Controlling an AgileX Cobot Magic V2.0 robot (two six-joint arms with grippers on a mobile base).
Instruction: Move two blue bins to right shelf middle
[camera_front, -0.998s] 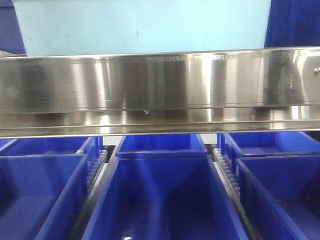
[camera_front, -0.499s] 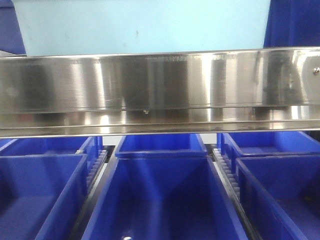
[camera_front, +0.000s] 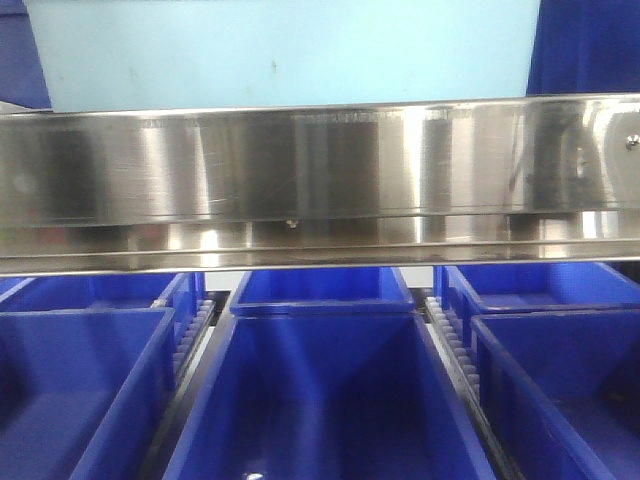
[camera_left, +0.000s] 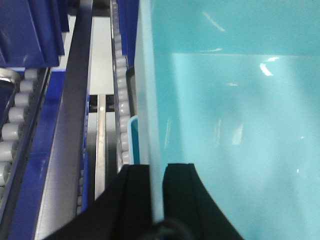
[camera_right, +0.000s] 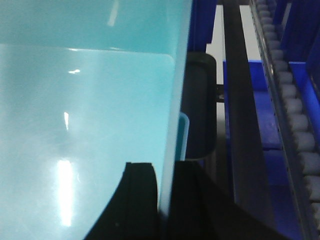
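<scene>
1. Now my left pincer (camera_left: 157, 172) is clenched on the left wall of the pale blue bin (camera_left: 225, 125). One finger sits inside the wall and one outside, with the wall pinched between them.
2. My right pincer (camera_right: 165, 170) grips the right wall of the same bin in the same way, one finger on each side.
3. So the bin lies between my two pincers, right of the left one and left of the right one. Neither arm is nearer, because each has its own side.
4. The bin's long side runs straight ahead, away from both pincers. I think the next push must go forward with both arms together. If one arm goes faster, the bin could twist.
5. Just outside each pinched wall a thin pale lip (camera_left: 132, 140) peeks out. It may be the second bin tucked under the first, but I cannot be sure.
6. From the front, the bin shows above and behind the shiny shelf rail (camera_front: 320, 170). The rail hides its bottom, so I cannot tell if it rests on the shelf yet.
7. Rollers (camera_left: 120, 90) run ahead just left of my left pincer. Dark blue crates (camera_front: 320, 400) sit under the rail.
</scene>
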